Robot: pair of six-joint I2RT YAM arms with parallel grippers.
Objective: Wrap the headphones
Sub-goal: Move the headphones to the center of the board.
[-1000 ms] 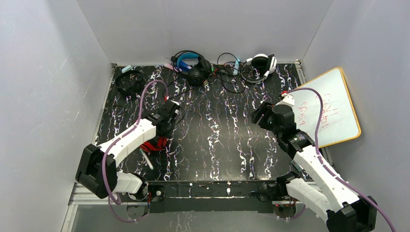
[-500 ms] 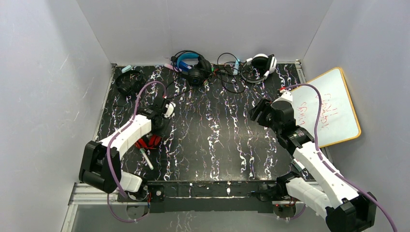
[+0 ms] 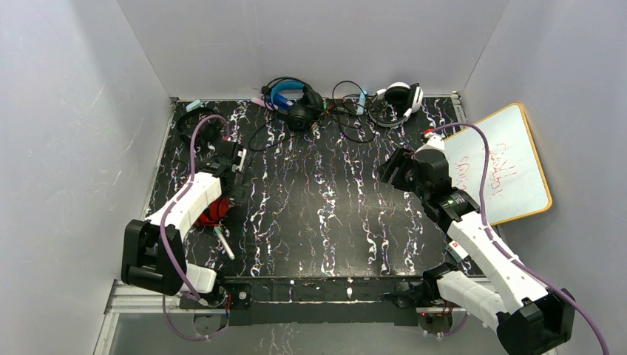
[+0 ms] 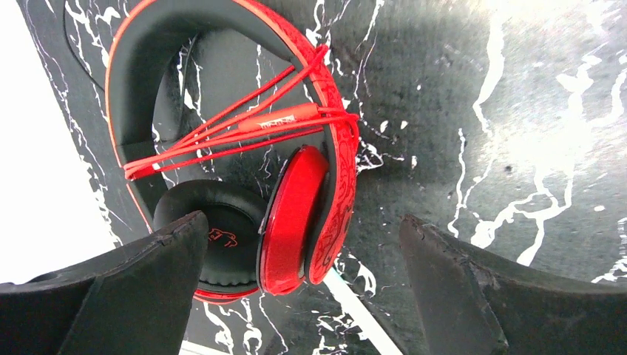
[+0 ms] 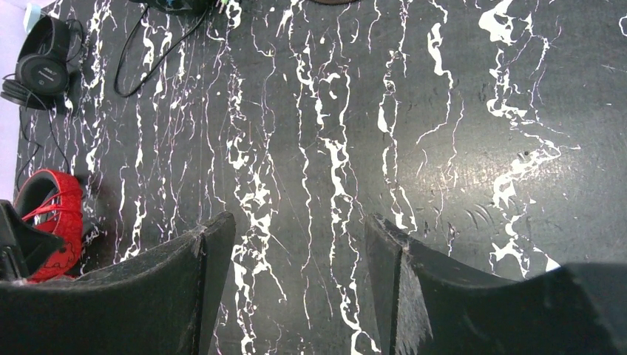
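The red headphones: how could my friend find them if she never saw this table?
Start at the black table with white streaks and go to its near left side, beside the left arm. The red headphones lie there. They are the only red pair, with their red cable wound across the headband; the other headphones sit along the far edge, cables loose.

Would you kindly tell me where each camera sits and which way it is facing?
Top external: above and behind the robot, looking down on the table; left arm and right arm show.
Left wrist: on the left arm, looking down at the red headphones; open left claw flanks them.
Right wrist: on the right arm, looking across the table leftward; open right claw below.
Shared: red headphones in all three; all-black headphones in top and right wrist.
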